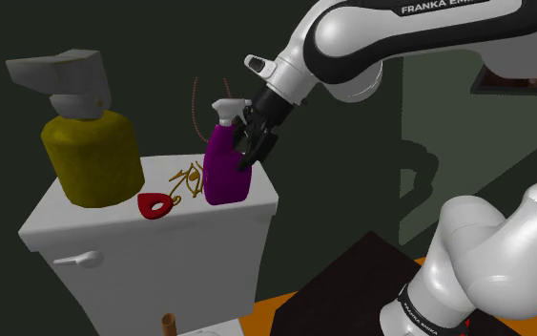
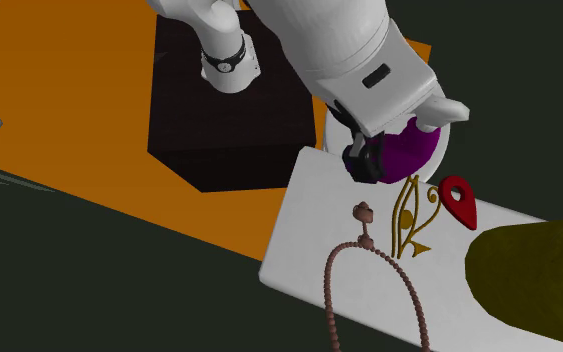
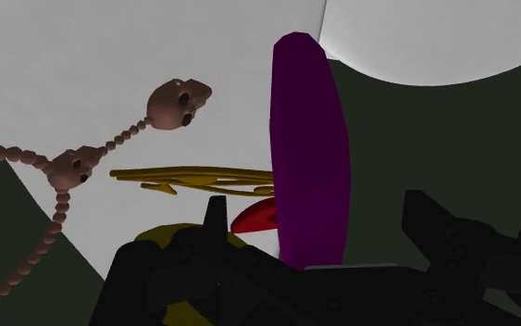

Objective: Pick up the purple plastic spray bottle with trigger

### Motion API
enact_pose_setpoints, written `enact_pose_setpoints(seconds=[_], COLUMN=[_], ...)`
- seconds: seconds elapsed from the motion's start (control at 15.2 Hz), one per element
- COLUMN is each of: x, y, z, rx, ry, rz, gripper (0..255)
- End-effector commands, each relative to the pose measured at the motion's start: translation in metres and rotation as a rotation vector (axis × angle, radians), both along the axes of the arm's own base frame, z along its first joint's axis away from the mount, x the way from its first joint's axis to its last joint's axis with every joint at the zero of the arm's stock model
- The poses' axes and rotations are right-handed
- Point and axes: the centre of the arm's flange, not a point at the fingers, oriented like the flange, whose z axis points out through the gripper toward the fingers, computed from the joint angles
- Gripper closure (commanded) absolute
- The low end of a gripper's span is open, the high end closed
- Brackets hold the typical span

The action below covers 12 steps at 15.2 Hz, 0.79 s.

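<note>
So the purple spray bottle (image 1: pixel 220 177) is standing upright at the end of the white toilet tank lid (image 1: pixel 190 215) toward the shoulder view's right, close to the edge, with its white trigger head (image 1: pixel 228 107) on top. The black gripper (image 1: pixel 255 143) is coming in from the side at body height. My guess is that's so it's dodging the trigger and going for the wider part.

In the wrist view the fingers are spread, sitting either side of the bottle (image 3: pixel 309 157) with a gap on both sides, so nothing's pinched yet.

The gold eye-shaped ornament (image 1: pixel 188 179) and a red teardrop piece (image 1: pixel 154 204) are lying just beside the bottle. A skull bead string (image 3: pixel 179 100) is draping nearby, which is probably another reason for approaching from the open side. The yellow soap dispenser (image 1: pixel 92 157) is sitting well apart.
</note>
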Motion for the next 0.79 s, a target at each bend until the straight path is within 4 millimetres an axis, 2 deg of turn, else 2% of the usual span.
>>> enact_pose_setpoints(seconds=[0.0, 0.07, 0.66, 0.73], x=[0.0002, 0.0003, 0.0002, 0.0002], y=[-0.0004, -0.0003, -0.0003, -0.0004], z=[-0.0025, -0.0022, -0.0025, 0.0028], rx=[0.000, 0.000, 0.000, 0.000], ry=[0.000, 0.000, 0.000, 0.000], rz=[0.000, 0.000, 0.000, 0.000], gripper=[0, 255, 255, 255])
